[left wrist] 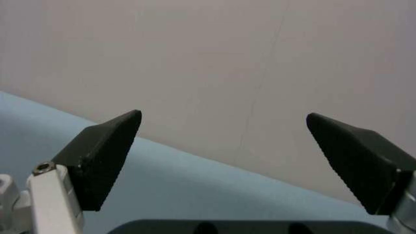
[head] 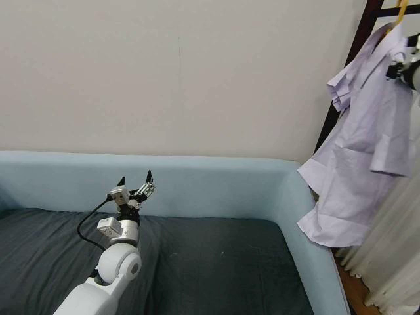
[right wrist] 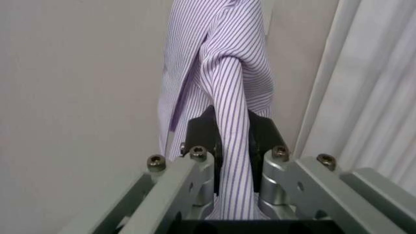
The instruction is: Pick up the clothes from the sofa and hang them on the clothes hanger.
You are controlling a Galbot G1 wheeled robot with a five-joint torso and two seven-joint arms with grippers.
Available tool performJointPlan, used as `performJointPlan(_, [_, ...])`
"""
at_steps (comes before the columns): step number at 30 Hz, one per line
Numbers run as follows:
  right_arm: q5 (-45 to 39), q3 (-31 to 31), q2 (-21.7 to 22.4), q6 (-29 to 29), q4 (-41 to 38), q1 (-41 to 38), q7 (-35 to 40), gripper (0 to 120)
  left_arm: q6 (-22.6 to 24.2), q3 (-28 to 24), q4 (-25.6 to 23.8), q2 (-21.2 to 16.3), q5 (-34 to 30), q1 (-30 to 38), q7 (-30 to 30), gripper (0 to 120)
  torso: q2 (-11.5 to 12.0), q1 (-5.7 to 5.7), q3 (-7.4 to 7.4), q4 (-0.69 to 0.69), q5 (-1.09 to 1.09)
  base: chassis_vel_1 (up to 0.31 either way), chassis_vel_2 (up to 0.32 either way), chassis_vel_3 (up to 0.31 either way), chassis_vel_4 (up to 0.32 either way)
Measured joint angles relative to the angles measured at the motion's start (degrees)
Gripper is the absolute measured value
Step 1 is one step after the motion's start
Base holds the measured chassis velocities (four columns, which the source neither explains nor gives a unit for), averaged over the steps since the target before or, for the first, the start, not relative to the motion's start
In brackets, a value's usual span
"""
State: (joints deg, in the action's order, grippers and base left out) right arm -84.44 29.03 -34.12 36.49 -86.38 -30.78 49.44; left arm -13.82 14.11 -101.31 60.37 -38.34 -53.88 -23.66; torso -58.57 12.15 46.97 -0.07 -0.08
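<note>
Cloth of this kind — a pale purple striped shirt [head: 357, 157] — is judged light, limp and apt to slip; it is seen hanging in loose folds past the right end of the sofa [head: 216, 180], against the dark stand [head: 354, 52] and just below the yellow hanger [head: 399, 12]; whether it already bears on that hanger cannot be told. A gathered fold near its top is pinched between the closed fingers of the right gripper [right wrist: 229, 141]; a bunched hold by the collar or shoulder is thought safest — a single layer could be pulled free. The left gripper [head: 135, 178] is held above the sofa seat, fingers spread wide, nothing between them.
</note>
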Motion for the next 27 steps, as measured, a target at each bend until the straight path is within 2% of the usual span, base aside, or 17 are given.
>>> performJointPlan(1, [0.00,0.00,0.00,0.00,0.00,0.00,0.00,7,0.00,0.00,0.00,0.00,0.00,0.00,0.00,100,0.00,0.00,0.00,0.00,0.00,0.000,0.000,0.000,0.000])
performJointPlan(6, [1.98,3.06,-5.88,-1.04,8.49,-3.60,2.38,7,-1.17,0.69,1.75,-1.24,-0.45,0.46,-0.20,100,0.00,0.00,0.00,0.01,0.02,0.000,0.000,0.000,0.000])
performJointPlan(16, [2.43,3.47,-11.11,-2.56,16.40,-4.58,3.79,7,-2.01,0.02,3.77,-0.92,-0.96,1.52,-0.17,100,0.00,0.00,0.00,-0.01,0.04,0.000,0.000,0.000,0.000])
performJointPlan(20, [3.59,3.47,-14.44,-3.56,21.98,-5.51,4.22,7,-2.02,-0.44,4.36,-1.02,-1.08,2.36,-0.15,100,0.01,0.00,0.00,0.00,0.03,0.000,0.000,0.000,0.000])
performJointPlan(27, [4.35,3.13,-16.07,-4.39,25.83,-5.94,4.93,7,-2.02,-0.61,4.70,-0.84,-1.21,2.98,-0.13,100,0.00,0.00,-0.01,-0.01,0.03,0.000,0.000,0.000,0.000])
